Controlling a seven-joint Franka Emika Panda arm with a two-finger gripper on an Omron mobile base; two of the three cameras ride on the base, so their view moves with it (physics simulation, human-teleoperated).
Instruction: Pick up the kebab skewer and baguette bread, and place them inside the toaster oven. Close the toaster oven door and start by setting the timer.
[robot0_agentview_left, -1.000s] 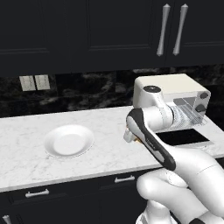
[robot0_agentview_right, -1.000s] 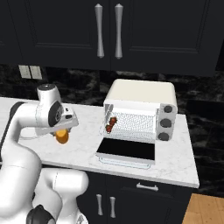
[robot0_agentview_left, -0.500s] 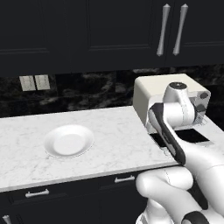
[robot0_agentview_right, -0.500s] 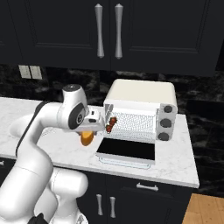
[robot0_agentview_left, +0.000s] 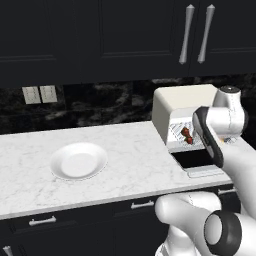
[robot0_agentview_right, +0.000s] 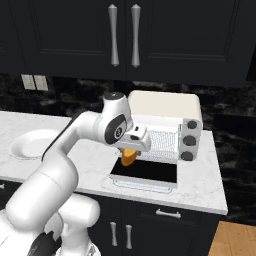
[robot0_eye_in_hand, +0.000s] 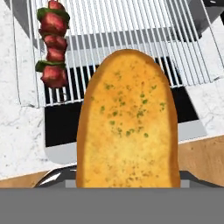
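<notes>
We see flat, even rendered light, no clear source. Upper half of both base views very dark: black cabinets and backsplash swallow detail. White marble counter bright, near washed out at lower left. Soft highlights on cabinet handles. Shadows faint. Hand view sharp on wire rack; baguette bread looks slightly soft, low-resolution.

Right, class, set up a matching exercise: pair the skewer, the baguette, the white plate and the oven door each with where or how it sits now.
Things:
1. kebab skewer
2. baguette bread
3. white plate
4. toaster oven door

States:
A. folded down open
B. carried at the hand, in front of the oven
C. lying on the wire rack
D. bare, on the counter's left

Pairs: 1-C, 2-B, 3-D, 4-A
</notes>
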